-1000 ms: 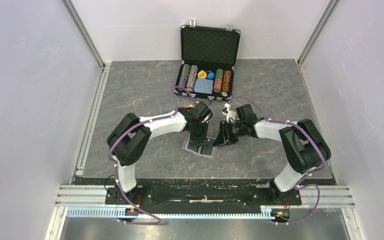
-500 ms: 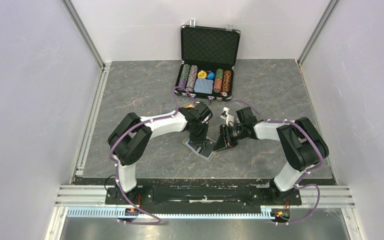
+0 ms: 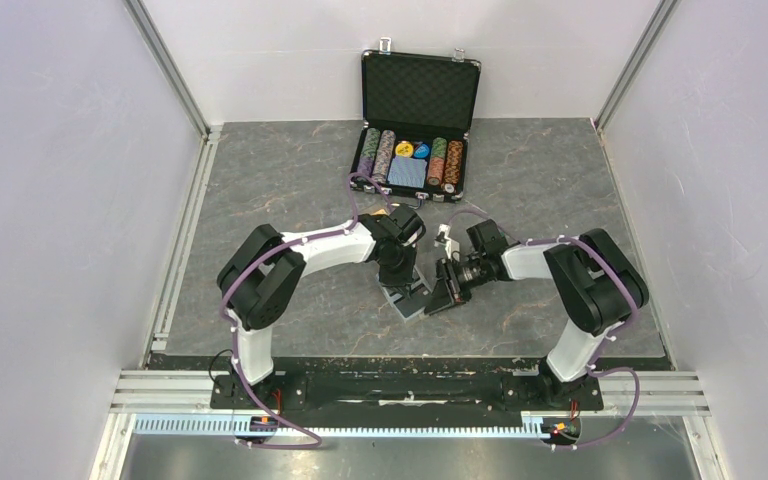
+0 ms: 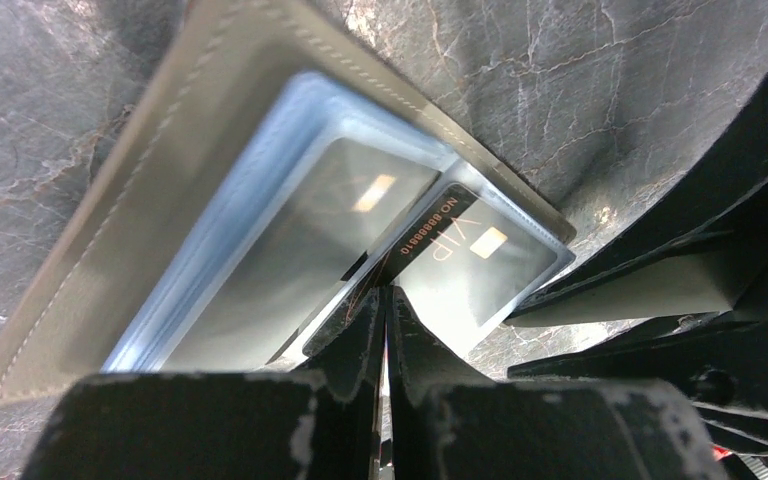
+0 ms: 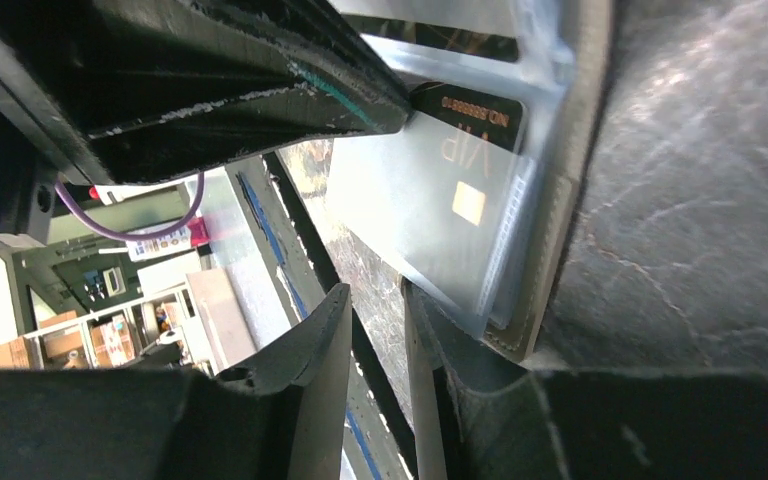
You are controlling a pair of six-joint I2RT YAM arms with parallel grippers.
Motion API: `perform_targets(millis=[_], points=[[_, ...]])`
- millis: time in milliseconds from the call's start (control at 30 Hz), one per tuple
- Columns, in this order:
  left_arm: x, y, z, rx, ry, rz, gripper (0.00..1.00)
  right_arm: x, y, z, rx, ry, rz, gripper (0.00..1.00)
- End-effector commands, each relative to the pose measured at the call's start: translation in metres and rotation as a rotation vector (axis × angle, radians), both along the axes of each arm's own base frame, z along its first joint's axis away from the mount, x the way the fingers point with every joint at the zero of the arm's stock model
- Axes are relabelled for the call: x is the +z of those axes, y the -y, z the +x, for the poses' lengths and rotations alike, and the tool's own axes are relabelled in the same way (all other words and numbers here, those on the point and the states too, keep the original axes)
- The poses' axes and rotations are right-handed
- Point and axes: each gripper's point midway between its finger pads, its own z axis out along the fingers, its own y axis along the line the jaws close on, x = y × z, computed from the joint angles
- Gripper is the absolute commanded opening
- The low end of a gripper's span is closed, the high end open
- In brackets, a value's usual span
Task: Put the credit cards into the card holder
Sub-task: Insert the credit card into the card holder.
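The card holder [image 4: 150, 170] lies open on the table, khaki outside with light blue lining and clear sleeves. A glossy black credit card [image 4: 460, 250] marked VIP sits partly in a sleeve near the holder's right end. My left gripper [image 4: 385, 295] is shut, its tips pressed down on that card's near edge. My right gripper [image 5: 378, 295] is open by a narrow gap with nothing between the fingers. One of its fingers touches the holder's [image 5: 560, 200] corner and sleeve edge. From above, both grippers meet over the holder [image 3: 407, 298].
An open black poker chip case [image 3: 415, 120] with chips and a blue deck stands at the back of the table. White walls and metal rails enclose the marbled grey table [image 3: 290, 180]. My two arms crowd together at the table's middle.
My right gripper has moved toward the front and its jaws have narrowed. My left gripper has stayed shut on the card's edge. The holder has shifted slightly right.
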Motion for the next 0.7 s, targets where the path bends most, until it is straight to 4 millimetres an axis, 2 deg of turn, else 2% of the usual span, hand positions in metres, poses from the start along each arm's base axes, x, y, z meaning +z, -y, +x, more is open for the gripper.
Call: perform_targets(millis=[0,367,533,667], points=[[-0.016,-0.01,0.002,0.016,-0.009,0.07,0.07,0.003,-0.008,-0.014,0.085,-0.002,0.023,0.28],[-0.021,-0.005,0.0,0.034,-0.039,0.046,0.05,0.0,-0.014,-0.025,0.187,0.016,-0.019,0.31],[-0.021,-0.004,0.0,0.072,-0.067,-0.011,0.04,0.003,-0.016,-0.019,0.196,0.078,-0.041,0.33],[-0.017,-0.008,0.002,0.103,-0.07,-0.037,0.04,-0.003,-0.011,-0.005,0.151,0.128,-0.12,0.38]])
